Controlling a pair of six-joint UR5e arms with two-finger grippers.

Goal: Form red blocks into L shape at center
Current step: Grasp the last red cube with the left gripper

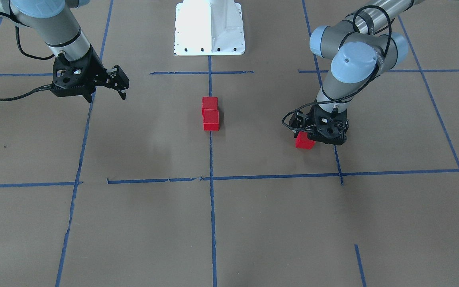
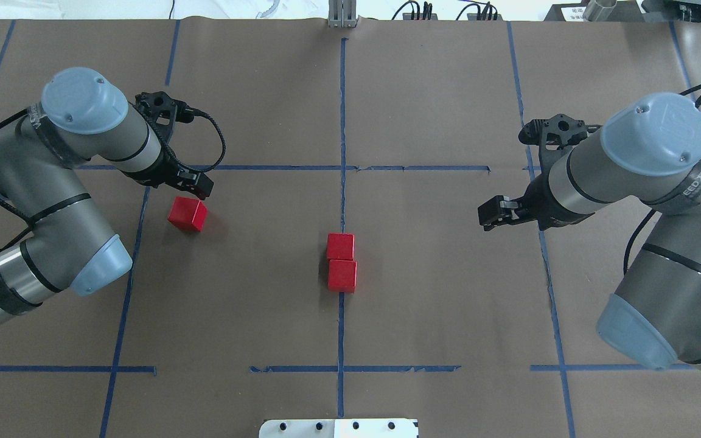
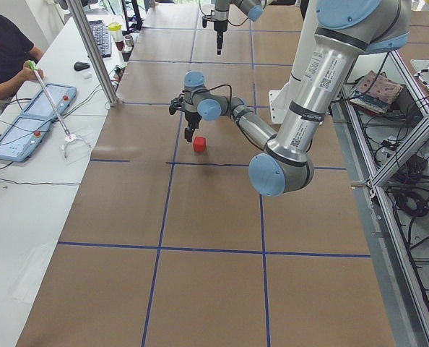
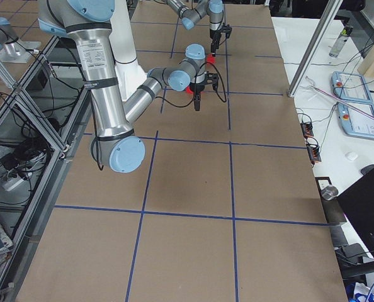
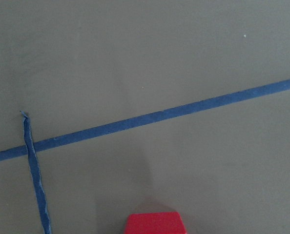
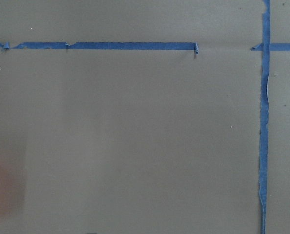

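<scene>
Two red blocks (image 2: 341, 246) (image 2: 342, 275) sit touching in a line on the central blue tape line (image 2: 342, 121); they also show in the front view (image 1: 209, 103) (image 1: 211, 120). A third red block (image 2: 187, 213) rests on the paper at the left, also in the front view (image 1: 304, 141) and at the bottom edge of the left wrist view (image 5: 155, 223). My left gripper (image 2: 194, 184) hovers just beyond and above it, apart from it, and looks open and empty. My right gripper (image 2: 496, 213) hangs open and empty to the right of the centre pair.
The brown paper table carries a blue tape grid (image 2: 289, 167). The white robot base (image 1: 209, 28) stands at the near middle edge. An operator and control boxes (image 3: 27, 123) are beyond the far side of the table.
</scene>
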